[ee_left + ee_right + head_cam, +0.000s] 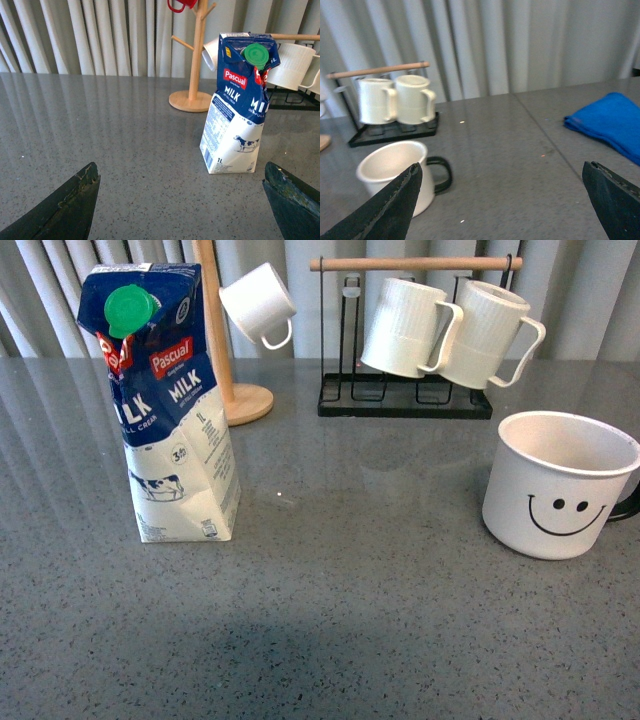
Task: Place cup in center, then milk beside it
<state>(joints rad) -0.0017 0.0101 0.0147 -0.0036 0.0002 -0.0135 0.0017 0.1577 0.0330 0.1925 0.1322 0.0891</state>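
The cup (558, 485), a wide white mug with a black smiley face and black handle, stands upright at the table's right side. It also shows in the right wrist view (390, 167), partly behind one finger. The milk (165, 405), a tall blue and white Pascual carton with a green cap, stands upright at the left; it also shows in the left wrist view (239, 105). My left gripper (182, 200) is open and empty, short of the carton. My right gripper (502, 200) is open and empty, with the cup at one finger's side. Neither arm shows in the front view.
A black rack with a wooden bar (405, 400) holds two ribbed white mugs (405, 328) at the back. A wooden mug tree (240, 395) carries a small white cup (258, 302). A blue cloth (612, 122) lies on the grey table (350, 590) in the right wrist view.
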